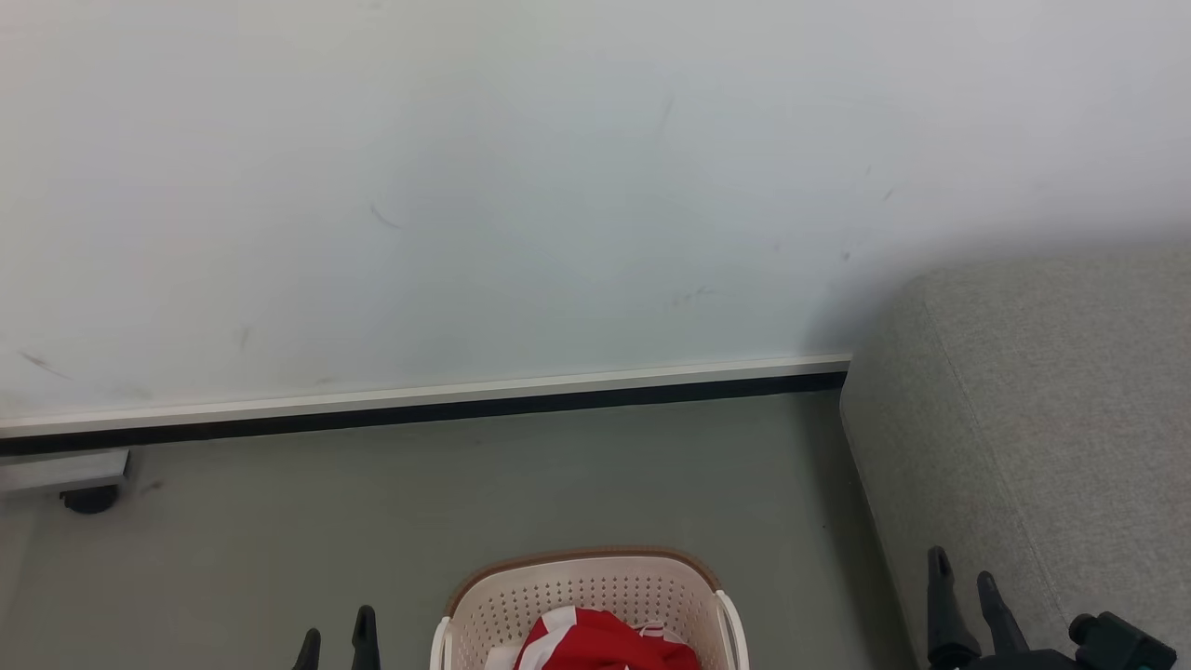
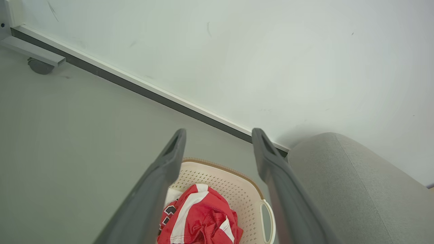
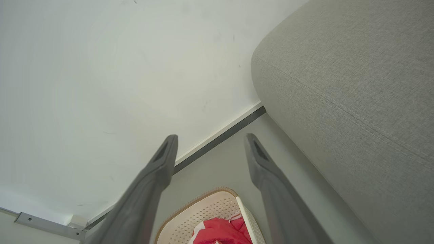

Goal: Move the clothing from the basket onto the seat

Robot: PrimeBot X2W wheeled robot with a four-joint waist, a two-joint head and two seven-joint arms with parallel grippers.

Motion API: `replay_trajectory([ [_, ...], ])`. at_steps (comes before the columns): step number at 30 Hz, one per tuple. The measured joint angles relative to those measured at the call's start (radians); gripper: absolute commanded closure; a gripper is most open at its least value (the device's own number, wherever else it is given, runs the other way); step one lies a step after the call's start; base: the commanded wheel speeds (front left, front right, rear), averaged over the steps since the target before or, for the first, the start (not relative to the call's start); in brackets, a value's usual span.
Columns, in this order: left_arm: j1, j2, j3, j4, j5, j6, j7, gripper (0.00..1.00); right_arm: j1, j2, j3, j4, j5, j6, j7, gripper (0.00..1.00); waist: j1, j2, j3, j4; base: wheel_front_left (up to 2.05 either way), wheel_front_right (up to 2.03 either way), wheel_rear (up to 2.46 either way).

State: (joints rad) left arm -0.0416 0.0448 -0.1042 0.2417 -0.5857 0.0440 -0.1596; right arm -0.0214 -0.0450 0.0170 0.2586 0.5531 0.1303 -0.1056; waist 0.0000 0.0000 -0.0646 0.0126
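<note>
The red and white clothing (image 1: 605, 642) lies crumpled in the cream perforated basket (image 1: 586, 582) at the bottom middle of the head view. The left wrist view shows the clothing (image 2: 200, 217) in the basket (image 2: 237, 189) between the fingers. The right wrist view catches the clothing (image 3: 220, 232) and basket (image 3: 206, 210) low down. The grey seat (image 1: 1042, 409) rises at the right. My left gripper (image 1: 337, 637) stands open left of the basket, above the floor. My right gripper (image 1: 965, 579) stands open in front of the seat (image 3: 356, 84), holding nothing.
A white wall (image 1: 465, 186) with a dark baseboard (image 1: 419, 409) runs behind the basket. A metal frame foot with a caster (image 1: 88, 498) sits at the far left by the wall. Grey-green floor (image 1: 372, 521) surrounds the basket.
</note>
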Motion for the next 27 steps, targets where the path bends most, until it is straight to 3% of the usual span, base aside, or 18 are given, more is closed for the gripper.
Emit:
replay_trajectory([
  [5,0.0,0.0,0.004,0.001,0.028,-0.009,-0.01,0.0,0.0,0.0,0.015,-0.002,-0.04,0.0,-0.001,0.0,0.0,0.0,-0.003,0.001,0.0,0.0,0.0],
  [11,0.0,0.002,0.0,0.001,0.063,-0.051,-0.027,0.0,0.001,-0.001,0.039,-0.005,-0.046,0.0,-0.019,0.0,0.0,0.0,-0.008,0.004,0.0,0.0,0.0],
  [27,0.001,0.002,0.002,-0.011,0.19,-0.045,-0.061,0.0,0.007,-0.002,0.05,0.003,-0.168,0.0,-0.053,0.0,0.0,0.0,-0.017,0.005,0.0,0.0,0.0],
])
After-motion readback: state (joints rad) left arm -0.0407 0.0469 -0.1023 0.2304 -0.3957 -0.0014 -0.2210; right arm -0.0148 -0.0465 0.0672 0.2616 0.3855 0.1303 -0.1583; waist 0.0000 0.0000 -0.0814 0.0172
